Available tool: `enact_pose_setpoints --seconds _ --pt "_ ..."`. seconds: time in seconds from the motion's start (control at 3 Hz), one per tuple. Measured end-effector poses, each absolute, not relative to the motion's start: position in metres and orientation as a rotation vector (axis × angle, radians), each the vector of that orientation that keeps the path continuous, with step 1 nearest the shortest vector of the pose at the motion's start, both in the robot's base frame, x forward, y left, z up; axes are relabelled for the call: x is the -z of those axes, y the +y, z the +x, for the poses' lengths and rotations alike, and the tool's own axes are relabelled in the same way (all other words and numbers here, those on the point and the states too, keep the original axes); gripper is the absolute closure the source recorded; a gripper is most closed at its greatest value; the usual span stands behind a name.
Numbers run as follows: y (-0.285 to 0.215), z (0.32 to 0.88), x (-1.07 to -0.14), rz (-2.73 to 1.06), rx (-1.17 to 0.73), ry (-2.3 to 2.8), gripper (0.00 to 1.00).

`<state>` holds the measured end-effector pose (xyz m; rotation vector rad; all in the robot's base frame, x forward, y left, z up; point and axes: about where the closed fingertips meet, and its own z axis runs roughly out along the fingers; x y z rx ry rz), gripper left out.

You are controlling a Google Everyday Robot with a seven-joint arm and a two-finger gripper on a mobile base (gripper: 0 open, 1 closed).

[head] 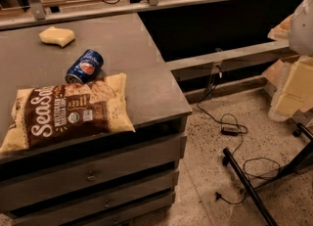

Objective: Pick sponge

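The sponge [57,36] is a small pale yellow block with wavy edges, lying at the far left of the grey counter top [142,68]. My gripper [281,66] is at the right edge of the view, off the counter and over the floor, far from the sponge. Its cream fingers [295,90] stand apart and hold nothing.
A blue can [84,66] lies on its side just in front of the sponge. A large yellow-and-brown chip bag [66,110] lies at the counter's front edge. Drawers [98,171] are below. Cables [230,127] and a black stand leg [249,186] lie on the floor to the right.
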<state>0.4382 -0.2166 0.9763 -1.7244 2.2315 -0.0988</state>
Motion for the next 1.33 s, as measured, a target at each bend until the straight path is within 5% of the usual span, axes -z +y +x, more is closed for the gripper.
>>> enact_pose_setpoints --seconds 0.67,1.33 --pt "-0.189 0.471 -0.977 -1.772 0.045 2.122 0.00" --pt "-0.074 0.570 -0.970 -1.870 -0.150 1.824 0.00"
